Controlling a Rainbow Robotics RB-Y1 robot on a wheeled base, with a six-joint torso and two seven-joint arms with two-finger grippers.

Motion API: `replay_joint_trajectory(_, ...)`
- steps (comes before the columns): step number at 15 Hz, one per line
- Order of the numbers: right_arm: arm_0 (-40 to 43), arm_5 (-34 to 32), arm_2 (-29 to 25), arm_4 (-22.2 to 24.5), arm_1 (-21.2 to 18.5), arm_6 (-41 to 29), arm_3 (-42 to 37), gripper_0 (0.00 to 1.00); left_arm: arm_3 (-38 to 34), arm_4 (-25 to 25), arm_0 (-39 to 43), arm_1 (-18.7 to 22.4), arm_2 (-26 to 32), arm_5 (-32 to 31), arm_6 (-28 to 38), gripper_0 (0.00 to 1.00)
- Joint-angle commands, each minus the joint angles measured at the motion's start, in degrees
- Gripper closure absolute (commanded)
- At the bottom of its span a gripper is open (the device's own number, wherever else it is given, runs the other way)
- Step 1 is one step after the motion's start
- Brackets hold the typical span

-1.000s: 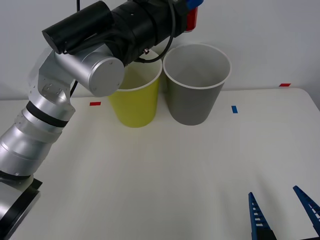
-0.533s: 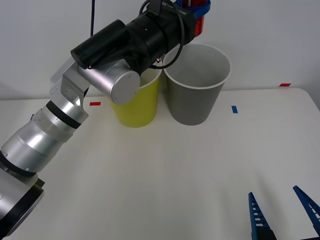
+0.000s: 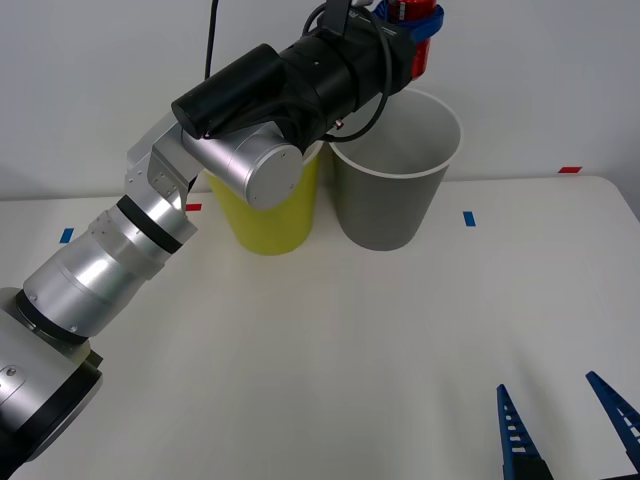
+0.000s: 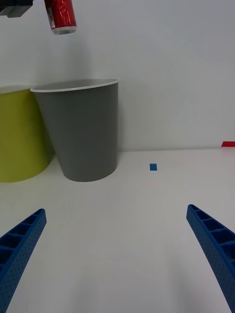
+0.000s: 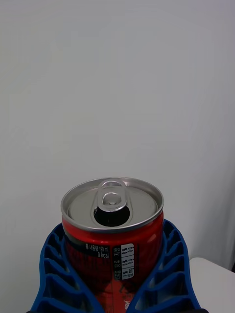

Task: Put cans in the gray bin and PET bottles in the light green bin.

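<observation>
Now farther right: left claw (image 3: 412, 22), can (image 3: 417, 55) over gray bin (image 3: 392, 170).

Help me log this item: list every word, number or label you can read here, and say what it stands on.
"190 ml" and "0 kcal": on the dark band under the top rim of the red can, held in the left gripper above the gray bin.
White label patch on the can: fine print, too small to read.
Gray bin, light green bin, table: no text; the coloured tape marks are blank.
</observation>
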Motion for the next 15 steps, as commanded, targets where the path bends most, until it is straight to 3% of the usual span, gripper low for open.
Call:
replay_joint_trajectory(1, 0.0, 0.0, 0.0, 0.0, 0.0, 0.0, 0.0, 0.0, 2.2, 0.0, 0.0, 0.1, -0.5, -2.4, 0.1, 1.0)
replay_joint_trajectory(3, 0.0, 0.0, 0.0, 0.0, 0.0, 0.0, 0.0, 0.0, 4.3, 0.0, 0.0, -0.3, -2.5, -6.5, 0.1, 1.0)
replay_joint_trajectory(15, 0.0, 0.0, 0.0, 0.0, 0.0, 0.0, 0.0, 0.0, 4.4, 0.7, 0.0, -1.4, -6.9, -11.3, 1.1, 1.0)
